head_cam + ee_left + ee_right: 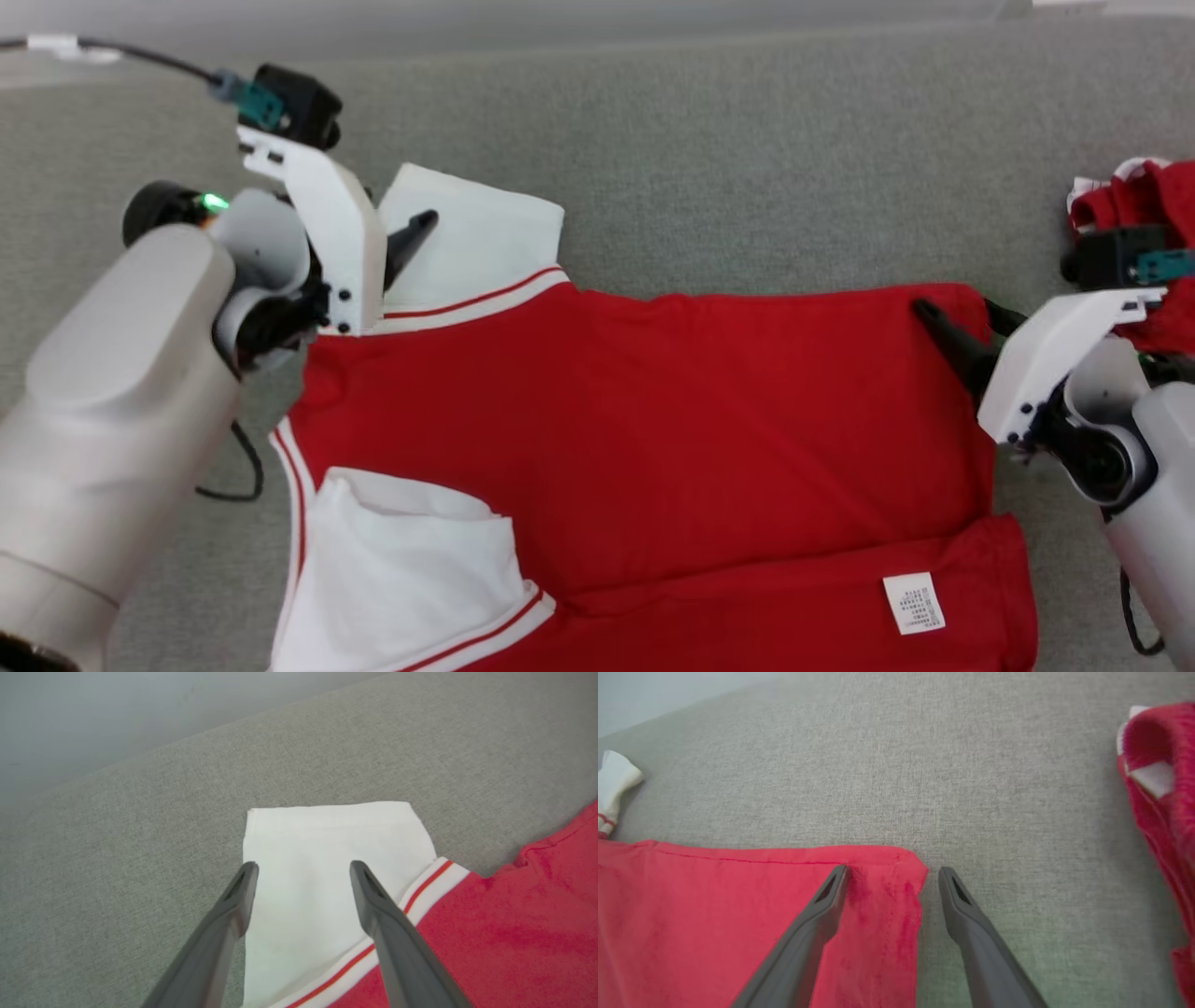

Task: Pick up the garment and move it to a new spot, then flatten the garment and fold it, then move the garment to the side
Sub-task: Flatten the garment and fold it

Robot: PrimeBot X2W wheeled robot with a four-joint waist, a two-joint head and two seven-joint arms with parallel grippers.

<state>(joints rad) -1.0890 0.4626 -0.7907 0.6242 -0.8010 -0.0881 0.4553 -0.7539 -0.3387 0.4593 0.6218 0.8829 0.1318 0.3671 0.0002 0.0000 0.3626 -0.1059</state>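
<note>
L gripper [303, 877], R gripper [892, 879] over garment [653, 420] ends (jaws wide).

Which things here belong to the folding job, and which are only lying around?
For the job:
- red garment with white sleeves, spread out
- left end effector, open over a sleeve
- right end effector, open at a red corner

Lying about:
- crumpled red cloth, far right
- black cable

Overhead head, close wrist views, shared garment [653, 420]

the garment [653, 420] runs off the bottom edge, its label [913, 604] print illegible.
</note>
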